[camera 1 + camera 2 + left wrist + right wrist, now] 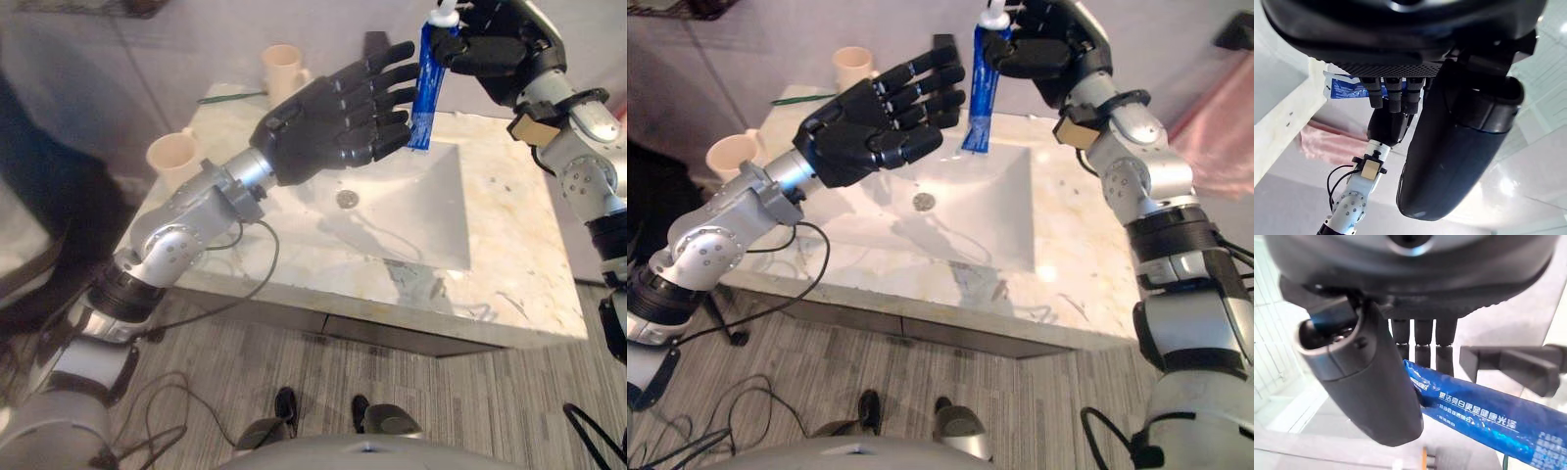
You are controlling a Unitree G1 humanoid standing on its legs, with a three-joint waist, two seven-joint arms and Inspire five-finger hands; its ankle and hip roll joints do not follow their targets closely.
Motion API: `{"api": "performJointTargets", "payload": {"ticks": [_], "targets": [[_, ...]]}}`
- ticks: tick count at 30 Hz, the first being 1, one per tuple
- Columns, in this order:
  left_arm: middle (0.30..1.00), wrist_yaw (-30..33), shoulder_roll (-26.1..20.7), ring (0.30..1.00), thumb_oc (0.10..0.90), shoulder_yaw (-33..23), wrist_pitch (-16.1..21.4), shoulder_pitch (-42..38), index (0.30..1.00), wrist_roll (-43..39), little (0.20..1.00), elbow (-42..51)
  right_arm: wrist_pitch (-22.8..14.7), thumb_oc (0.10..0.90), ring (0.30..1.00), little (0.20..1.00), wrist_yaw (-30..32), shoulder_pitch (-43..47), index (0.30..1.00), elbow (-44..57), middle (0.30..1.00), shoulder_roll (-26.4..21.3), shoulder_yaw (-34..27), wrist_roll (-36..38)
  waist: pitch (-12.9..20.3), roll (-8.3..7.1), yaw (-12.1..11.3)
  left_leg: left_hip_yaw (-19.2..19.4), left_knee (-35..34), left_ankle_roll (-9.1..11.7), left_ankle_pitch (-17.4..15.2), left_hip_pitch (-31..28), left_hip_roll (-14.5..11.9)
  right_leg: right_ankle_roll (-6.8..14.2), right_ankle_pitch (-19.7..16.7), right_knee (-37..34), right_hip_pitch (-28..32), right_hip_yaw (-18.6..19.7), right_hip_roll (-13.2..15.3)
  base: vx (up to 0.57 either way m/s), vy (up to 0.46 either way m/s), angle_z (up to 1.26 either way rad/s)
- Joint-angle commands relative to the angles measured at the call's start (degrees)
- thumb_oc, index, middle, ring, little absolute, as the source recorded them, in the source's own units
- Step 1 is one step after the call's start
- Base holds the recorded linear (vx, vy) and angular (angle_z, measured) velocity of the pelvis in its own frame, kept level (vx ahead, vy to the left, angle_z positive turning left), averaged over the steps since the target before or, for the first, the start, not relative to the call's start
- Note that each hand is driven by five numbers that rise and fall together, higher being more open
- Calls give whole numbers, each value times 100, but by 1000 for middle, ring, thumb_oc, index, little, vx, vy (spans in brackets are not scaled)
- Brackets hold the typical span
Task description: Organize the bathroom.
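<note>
A blue toothpaste tube (426,88) with a white cap hangs cap-up above the back edge of the sink basin (411,211). My right hand (500,49) is shut on its upper end, thumb and fingers pinching it (1488,418). My left hand (333,117) is held out over the basin, open, palm toward my body and fingers straight. Its fingertips (950,98) reach the tube's left side (980,98). I cannot tell whether they touch. The tube (1347,89) also shows past the left hand's fingers in the left wrist view.
The marble counter (519,255) carries a beige cup (284,69) at the back, a second cup (171,157) at the left edge, and a green toothbrush (230,96) between them. A pink cloth (1215,127) hangs on the right. The counter's right side is bare.
</note>
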State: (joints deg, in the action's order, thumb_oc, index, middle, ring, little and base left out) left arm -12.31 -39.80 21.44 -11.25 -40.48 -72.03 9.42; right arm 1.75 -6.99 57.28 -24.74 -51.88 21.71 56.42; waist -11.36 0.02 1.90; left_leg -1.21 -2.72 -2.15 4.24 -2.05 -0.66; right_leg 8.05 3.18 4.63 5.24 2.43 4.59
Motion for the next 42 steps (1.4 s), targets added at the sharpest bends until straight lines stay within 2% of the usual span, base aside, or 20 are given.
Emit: {"api": "performJointTargets", "payload": {"ticks": [1,6,8,9,10,11,15,16,18,19,22,23,26,29,33,34,36,37,40,42], "targets": [[900,-237,-25,900,800,-149,116,-114,900,-505,900,525,-549,400,300,300,467,951,300,353,300,-51,-222,-70,868,-321,-248,156,282,593,6,850,-399,-265,833,608,528,-148,-379,-289,-230,34],[900,-314,181,900,800,-7,-118,-208,900,-477,900,456,-619,400,300,300,502,1275,300,214,300,47,51,-95,665,-368,-209,96,314,778,273,1069,-815,-489,829,399,414,-320,-667,-545,-289,39],[900,-339,323,900,800,120,-107,-276,900,-444,900,351,-586,400,300,300,440,1159,300,239,300,-37,15,-133,655,-375,-62,547,837,674,26,1196,-710,-524,834,473,343,-495,-664,-497,-163,29],[900,-310,386,900,800,217,-76,-345,900,-425,900,293,-621,400,300,300,376,1053,300,236,300,-81,-14,-182,663,-457,55,840,1362,529,-344,1178,-491,-529,799,486,314,-583,-597,-645,-162,91],[900,-289,460,900,800,407,56,-437,900,-432,900,266,-739,400,300,300,284,947,300,186,300,-131,14,-96,694,-565,213,1255,2196,351,-961,1106,-208,-514,582,425,196,-665,-495,-711,-178,118],[900,-314,497,900,800,470,93,-497,900,-413,900,254,-764,400,300,300,207,924,300,125,300,-160,7,-112,715,-626,318,1534,2869,292,-1335,1017,-109,-521,393,303,103,-726,-424,-529,-124,115],[900,-28,536,900,800,581,297,-691,900,-249,900,228,-755,400,300,300,174,1011,300,11,300,-213,13,-195,737,-587,551,1536,3836,479,-1215,752,-55,-609,11,123,-181,-830,-454,-381,-68,46],[900,399,530,900,800,612,505,-943,900,-167,900,90,-800,400,300,300,74,1065,300,-134,300,-312,-3,-315,796,-389,727,1345,3780,768,-818,89,30,-643,-109,116,-348,-963,-602,-407,12,42],[900,601,543,900,800,619,604,-1043,900,-284,900,18,-829,400,300,300,-3,1103,300,-219,300,-375,16,-280,847,-292,851,1259,3589,939,-475,-282,119,-673,-225,48,-476,-1002,-672,-349,42,48],[900,802,523,900,800,499,737,-1060,900,-120,900,-112,-850,400,300,300,-87,1117,300,-343,300,-416,11,-320,886,-161,952,1154,3360,1109,-198,-635,215,-711,-318,-7,-600,-1054,-801,-290,73,47],[900,860,378,900,800,271,1011,-1034,900,-77,900,-473,-876,400,300,300,-206,1178,300,-629,300,-558,71,-245,992,25,1047,887,2384,1113,-257,-1047,411,-666,-517,-57,-958,-1132,-968,-452,192,58],[900,786,286,900,800,158,1120,-926,900,-144,900,-500,-914,400,300,300,-241,1167,300,-709,300,-655,54,-245,1002,65,1038,789,1967,1032,-437,-1138,404,-638,-561,-64,-1037,-1090,-990,-417,211,89],[900,884,195,900,800,-240,1319,-505,900,71,900,-68,-912,400,300,300,100,917,300,-499,300,-721,-204,-485,932,-43,932,550,1102,545,-1493,-1105,731,-364,-852,-26,-1504,-1010,-785,-400,196,94],[900,880,188,900,800,-512,1697,89,900,410,900,427,-1034,400,300,300,379,568,300,-380,300,-754,-502,-581,729,-166,807,523,432,221,-1557,-1045,768,-53,-1162,-137,-1823,-1055,-644,-469,158,49],[900,643,188,900,800,-1007,2464,1069,900,761,900,911,-919,400,300,300,648,48,300,84,300,-630,-1017,-654,538,-267,561,534,-62,133,-1378,-1140,667,139,-1439,-442,-1854,-1325,-472,-332,73,32],[900,788,244,900,800,-1336,2883,1532,900,989,900,1034,-805,400,300,300,882,-267,300,415,300,-442,-1226,-853,425,-317,422,576,-49,118,-1313,-1114,602,187,-1463,-253,-1902,-1418,-356,-359,37,13],[900,609,353,900,800,-1531,3129,1853,900,1184,900,1046,-696,400,300,300,913,-388,300,525,300,-335,-1343,-842,395,-329,336,649,-129,107,-1234,-1119,508,162,-1314,-43,-1880,-1389,-298,-336,13,-2],[900,631,396,900,800,-1776,3462,2172,900,1633,900,1145,-552,400,300,300,949,-502,300,596,300,-314,-1484,-1021,400,-288,220,679,-220,100,-1018,-1001,325,116,-1116,362,-1774,-1290,-221,-258,-23,-23],[900,163,353,900,800,-2027,3631,2408,900,1518,900,1240,-421,400,300,300,1019,-765,300,793,300,-395,-1635,-1196,471,-252,160,775,-222,121,-826,-834,137,61,-782,764,-1593,-1170,-155,-236,-42,14],[900,-366,281,900,800,-2276,3930,2584,900,1166,900,1411,-316,400,300,300,932,-1047,300,813,300,-485,-1938,-1295,604,-206,48,865,-219,178,-627,-509,-116,-55,-153,969,-998,-982,-210,-332,-92,30]]}}
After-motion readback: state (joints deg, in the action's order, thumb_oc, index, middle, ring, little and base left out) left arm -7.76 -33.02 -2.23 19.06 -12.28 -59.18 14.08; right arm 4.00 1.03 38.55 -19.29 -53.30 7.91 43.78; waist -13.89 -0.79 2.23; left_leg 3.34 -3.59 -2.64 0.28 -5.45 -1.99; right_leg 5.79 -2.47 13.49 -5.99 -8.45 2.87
